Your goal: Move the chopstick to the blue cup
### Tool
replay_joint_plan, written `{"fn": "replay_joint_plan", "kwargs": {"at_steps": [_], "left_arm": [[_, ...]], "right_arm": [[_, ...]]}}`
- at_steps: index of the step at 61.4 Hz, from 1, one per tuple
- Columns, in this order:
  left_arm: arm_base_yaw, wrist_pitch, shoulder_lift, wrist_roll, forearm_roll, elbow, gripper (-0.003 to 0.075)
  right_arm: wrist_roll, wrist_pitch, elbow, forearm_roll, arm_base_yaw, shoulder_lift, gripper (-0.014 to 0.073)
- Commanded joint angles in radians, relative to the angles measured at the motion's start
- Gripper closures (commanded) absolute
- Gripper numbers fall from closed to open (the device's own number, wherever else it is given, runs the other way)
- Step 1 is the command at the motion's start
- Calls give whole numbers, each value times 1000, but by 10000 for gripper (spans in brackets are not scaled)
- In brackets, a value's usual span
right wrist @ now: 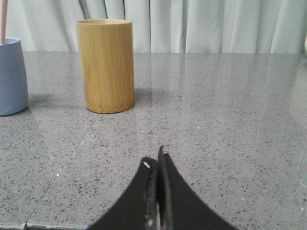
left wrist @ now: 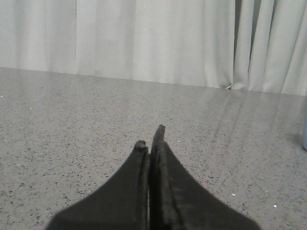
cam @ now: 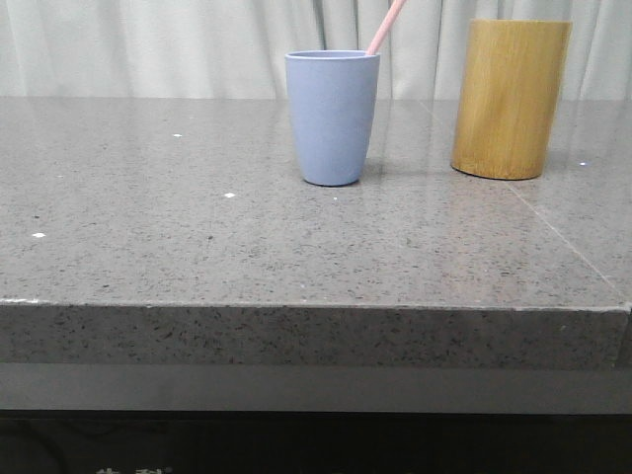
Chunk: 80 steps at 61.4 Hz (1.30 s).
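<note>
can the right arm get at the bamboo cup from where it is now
Probably yes. In the right wrist view the bamboo cup stands ahead of the shut right gripper with bare table between them; the blue cup stands apart beside it.

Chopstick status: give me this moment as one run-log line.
chopstick: in blue cup, leaning right | bamboo cup: upright, apart | left tool: shut, empty | right tool: shut, empty
</note>
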<state>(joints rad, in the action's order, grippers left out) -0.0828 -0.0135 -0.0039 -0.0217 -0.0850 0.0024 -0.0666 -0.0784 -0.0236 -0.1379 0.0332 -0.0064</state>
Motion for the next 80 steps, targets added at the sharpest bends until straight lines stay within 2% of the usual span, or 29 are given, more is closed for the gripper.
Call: {"fn": "replay_joint_plan", "kwargs": {"at_steps": [1,36,48,61,80], "left_arm": [[2,80,-23,8,-1,14,739],[2,80,-23,8,-1,14,739],[2,80,-23,8,-1,14,739],[2,80,-23,8,-1,14,739],[2,80,-23,8,-1,14,739]], "right_arm": [[-9,105,1,-6,-10,-26,660],[-8,119,1,-1,-10,-26,660],[83,186,1,43,-11,-26,660],[84,177,1,65,-53,-26,660],[84,177,1,62,-52,-25,660]]}}
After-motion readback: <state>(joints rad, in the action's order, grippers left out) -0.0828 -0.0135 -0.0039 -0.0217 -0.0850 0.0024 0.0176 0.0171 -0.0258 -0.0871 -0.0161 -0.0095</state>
